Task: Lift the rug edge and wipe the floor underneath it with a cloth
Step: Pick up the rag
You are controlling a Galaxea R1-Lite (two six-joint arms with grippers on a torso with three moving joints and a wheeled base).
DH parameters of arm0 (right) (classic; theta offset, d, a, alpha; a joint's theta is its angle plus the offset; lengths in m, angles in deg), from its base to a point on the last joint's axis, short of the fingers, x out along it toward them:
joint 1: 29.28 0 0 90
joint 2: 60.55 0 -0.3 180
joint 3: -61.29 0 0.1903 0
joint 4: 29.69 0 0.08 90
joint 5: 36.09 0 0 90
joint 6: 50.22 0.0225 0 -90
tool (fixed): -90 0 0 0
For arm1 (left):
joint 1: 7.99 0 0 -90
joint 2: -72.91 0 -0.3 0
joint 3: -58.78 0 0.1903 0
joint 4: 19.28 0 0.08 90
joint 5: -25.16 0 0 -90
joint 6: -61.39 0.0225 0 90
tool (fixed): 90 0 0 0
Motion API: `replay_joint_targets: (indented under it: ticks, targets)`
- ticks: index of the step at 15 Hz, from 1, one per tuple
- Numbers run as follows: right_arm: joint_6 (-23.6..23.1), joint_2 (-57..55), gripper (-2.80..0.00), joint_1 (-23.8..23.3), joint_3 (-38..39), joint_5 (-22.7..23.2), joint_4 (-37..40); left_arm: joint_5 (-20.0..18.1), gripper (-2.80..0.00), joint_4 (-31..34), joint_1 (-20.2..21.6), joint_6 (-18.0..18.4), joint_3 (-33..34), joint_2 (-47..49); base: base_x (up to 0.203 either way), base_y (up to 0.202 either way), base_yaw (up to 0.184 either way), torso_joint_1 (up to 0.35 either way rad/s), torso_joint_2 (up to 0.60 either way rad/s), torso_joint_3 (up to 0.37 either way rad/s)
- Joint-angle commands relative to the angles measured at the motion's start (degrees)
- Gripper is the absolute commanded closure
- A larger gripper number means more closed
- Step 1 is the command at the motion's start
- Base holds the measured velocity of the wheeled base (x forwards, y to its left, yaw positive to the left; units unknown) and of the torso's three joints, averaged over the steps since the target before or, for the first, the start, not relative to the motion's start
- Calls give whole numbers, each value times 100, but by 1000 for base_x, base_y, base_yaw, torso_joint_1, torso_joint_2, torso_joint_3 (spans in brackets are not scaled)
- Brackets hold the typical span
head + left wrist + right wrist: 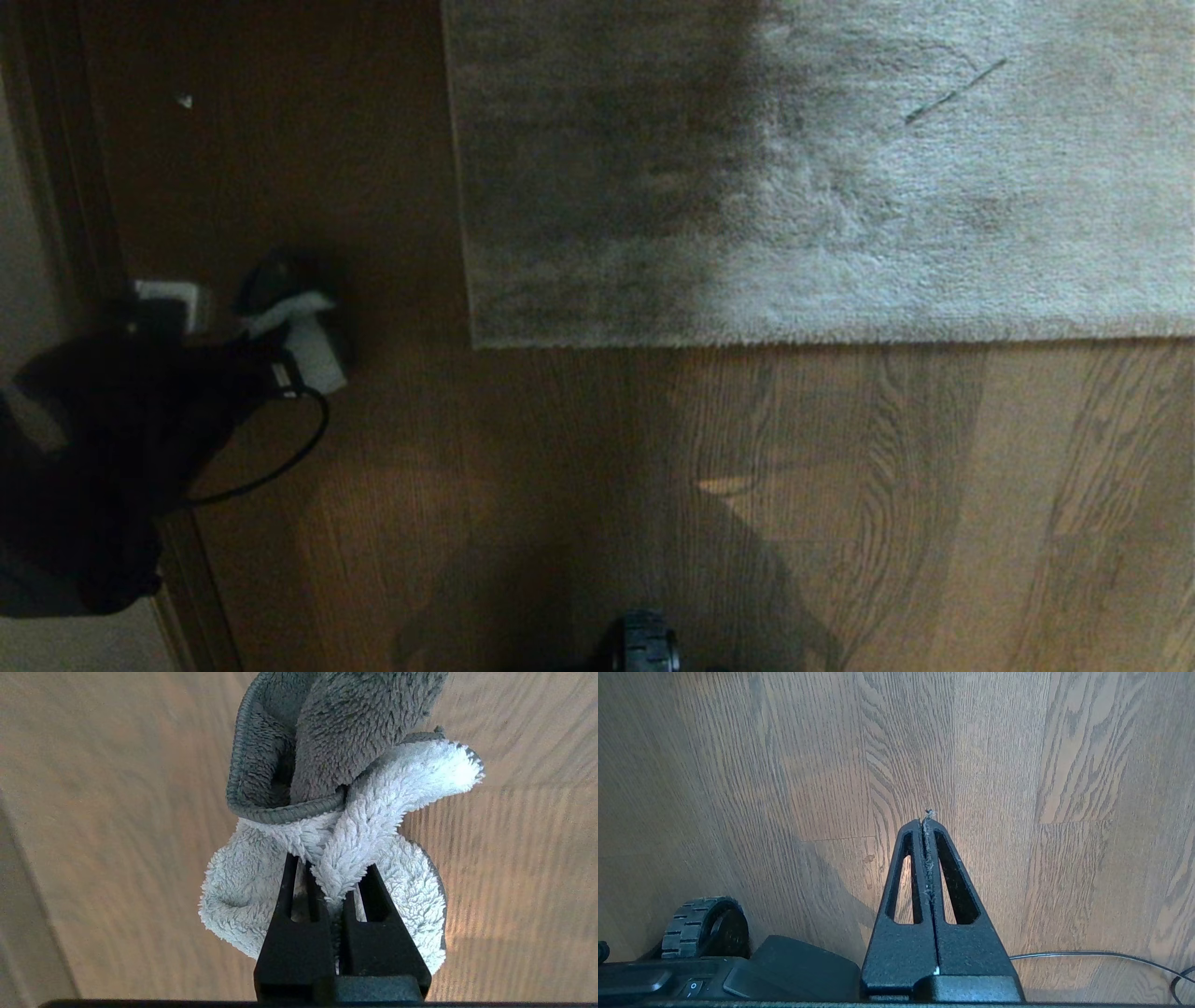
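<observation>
rug edge (822,341): lies flat on the floor (840,504), corner at centre of the head view; not yet lifted. cloth (336,826): white and grey, pinched in the left gripper (329,877), held above bare planks well left of the rug. right gripper (928,823): pressed together, empty, parked high by the robot base. lifting and wiping remain.

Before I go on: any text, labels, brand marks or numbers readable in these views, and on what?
None readable. The black robot base in the right wrist view bears a small white power symbol on a button, no letters. The white-and-grey fleece cloth, pale plush rug and brown wood-grain floor carry no print.
</observation>
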Motion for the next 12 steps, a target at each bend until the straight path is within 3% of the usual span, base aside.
replay_joint_targets:
  ticks: [1,12]
  targets:
    - [1,2,0,0,0,-12,-8,7,0,-264,26,-16,152,-441,0,0,0,0,0,0]
    - [1,2,0,0,0,-3,-6,0,0,-231,-63,-4,1676,-1728,0,0,0,0,0,0]
